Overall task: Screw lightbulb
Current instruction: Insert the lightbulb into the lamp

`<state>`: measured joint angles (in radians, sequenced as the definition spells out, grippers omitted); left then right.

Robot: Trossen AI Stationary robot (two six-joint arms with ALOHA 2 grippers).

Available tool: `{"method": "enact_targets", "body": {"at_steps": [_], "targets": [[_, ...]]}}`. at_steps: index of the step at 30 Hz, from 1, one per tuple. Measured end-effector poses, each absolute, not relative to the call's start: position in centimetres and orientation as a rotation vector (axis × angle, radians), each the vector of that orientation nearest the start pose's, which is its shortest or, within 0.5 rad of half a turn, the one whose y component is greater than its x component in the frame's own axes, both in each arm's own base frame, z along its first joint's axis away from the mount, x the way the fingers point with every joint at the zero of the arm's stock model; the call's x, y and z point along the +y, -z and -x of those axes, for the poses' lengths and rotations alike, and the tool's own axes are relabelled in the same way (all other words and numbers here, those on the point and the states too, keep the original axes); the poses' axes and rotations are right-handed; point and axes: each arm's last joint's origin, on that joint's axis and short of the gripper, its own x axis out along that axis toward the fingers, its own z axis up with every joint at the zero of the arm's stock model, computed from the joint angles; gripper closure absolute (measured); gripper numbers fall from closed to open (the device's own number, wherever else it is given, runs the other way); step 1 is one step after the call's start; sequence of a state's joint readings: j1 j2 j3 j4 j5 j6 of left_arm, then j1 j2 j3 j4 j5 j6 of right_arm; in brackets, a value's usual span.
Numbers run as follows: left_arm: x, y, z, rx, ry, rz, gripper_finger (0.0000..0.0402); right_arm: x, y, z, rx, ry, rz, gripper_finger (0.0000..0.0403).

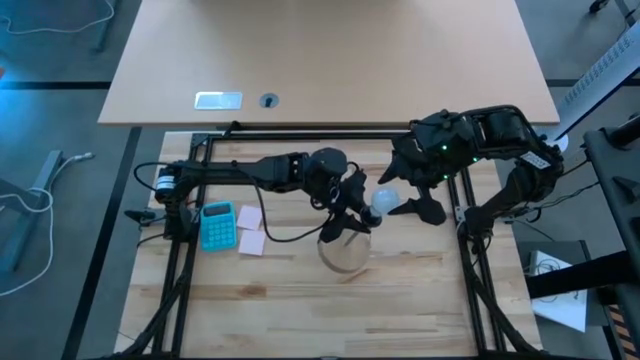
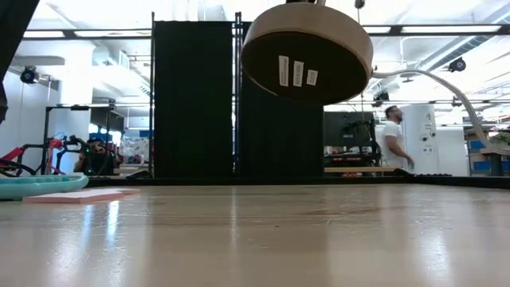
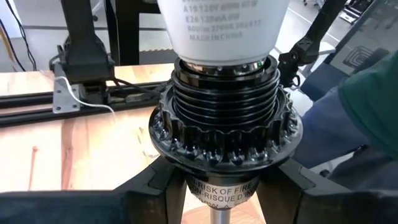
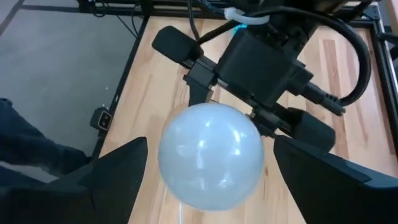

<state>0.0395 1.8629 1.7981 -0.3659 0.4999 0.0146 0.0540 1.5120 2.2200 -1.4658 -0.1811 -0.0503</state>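
The white lightbulb (image 4: 211,155) stands with its screw base (image 3: 222,62) in the ridged collar of the black socket (image 3: 222,118). The socket's round wooden disc (image 2: 307,48) hangs tilted above the table's middle (image 1: 345,255). My left gripper (image 1: 345,205) reaches in from the table's left and is shut on the socket. My right gripper (image 1: 405,205) comes from the right and is open. Its two fingers (image 4: 118,174) stand on either side of the bulb's globe, with a narrow gap at each side. My left gripper pinches the socket's narrow black neck (image 3: 221,190), just below the ridged collar, between its two fingers (image 3: 149,199). It comes from the table's left, slanting slightly down. Socket, disc and bulb are lifted clear of the table and tilted, the disc's dark underside turned toward the near edge.
A teal calculator (image 1: 217,224) and pink sticky notes (image 1: 250,230) lie at the table's left. Black frame rails (image 1: 300,135) run along the far edge and both sides. A person (image 2: 392,135) stands in the room behind. Bare wood lies under the disc.
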Motion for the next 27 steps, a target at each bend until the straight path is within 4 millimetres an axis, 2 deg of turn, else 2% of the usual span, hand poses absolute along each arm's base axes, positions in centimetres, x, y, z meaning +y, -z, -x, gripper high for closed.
{"method": "enact_targets", "body": {"at_steps": [14,27], "targets": [[0.7,-37.0,-42.8,0.38,0.32,0.091,0.0258,1.5,-50.6,-22.1,0.765,-0.107,-0.102,0.0135],[1.7,-38.2,-42.0,0.355,-0.035,0.02,0.0258,0.6,-50.7,-22.0,0.705,0.273,-0.319,0.0131]]}}
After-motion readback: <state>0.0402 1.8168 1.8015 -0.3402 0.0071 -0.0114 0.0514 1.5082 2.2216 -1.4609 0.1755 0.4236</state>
